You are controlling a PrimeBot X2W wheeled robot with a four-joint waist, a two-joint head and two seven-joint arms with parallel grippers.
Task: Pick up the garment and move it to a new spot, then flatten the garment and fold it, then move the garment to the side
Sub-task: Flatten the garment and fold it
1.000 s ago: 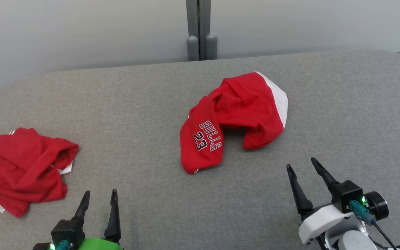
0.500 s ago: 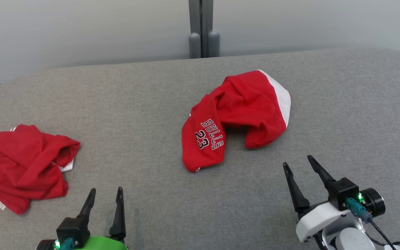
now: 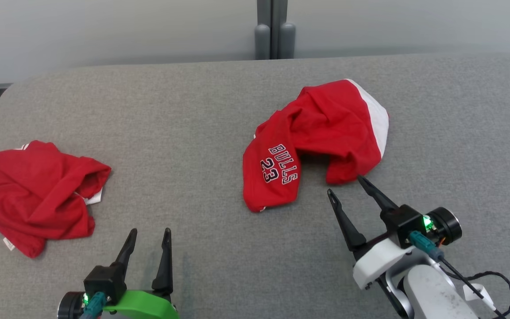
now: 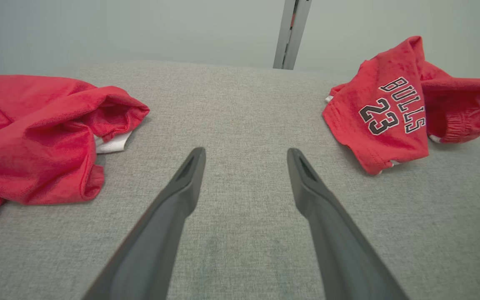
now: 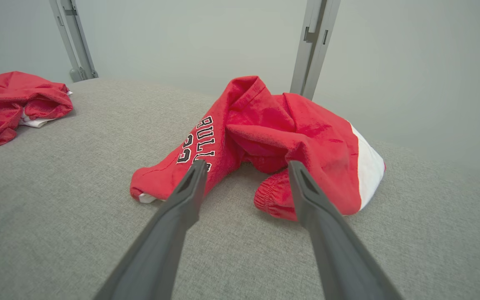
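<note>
The right gripper point(image 3: 344, 184) has its two fingers spread wide with nothing between them. The garment point(image 3: 326, 124) sits straight ahead of it, crumpled into a bent arch on the grey surface point(image 3: 184, 133). Its long line runs on a slant. The flat leg with the lettering point(image 3: 279, 163) reaches down to the front-left of the fingertips, hem pointing back toward the robot. The bulk climbs away ahead and to the right, finishing in a white panel point(image 3: 376, 115) on the far right side. A second, bunched end curls back right at the tip of this gripper's right-hand finger, and whether that tip touches the cloth cannot be told. Between the two ends, just ahead of the open jaws, is a hollow of bare surface. The left gripper point(image 3: 150, 230), fingers also apart and empty, hangs over bare grey with the garment well off, ahead and to its right. A second red bundle point(image 3: 33, 195) lies ahead-left of that gripper. There's open room aplenty: a wide bare stretch between the two grippers, and more to the right of the right one. Beyond the garment the far edge runs close, with a wall and a grey post point(image 3: 275, 31) behind.
</note>
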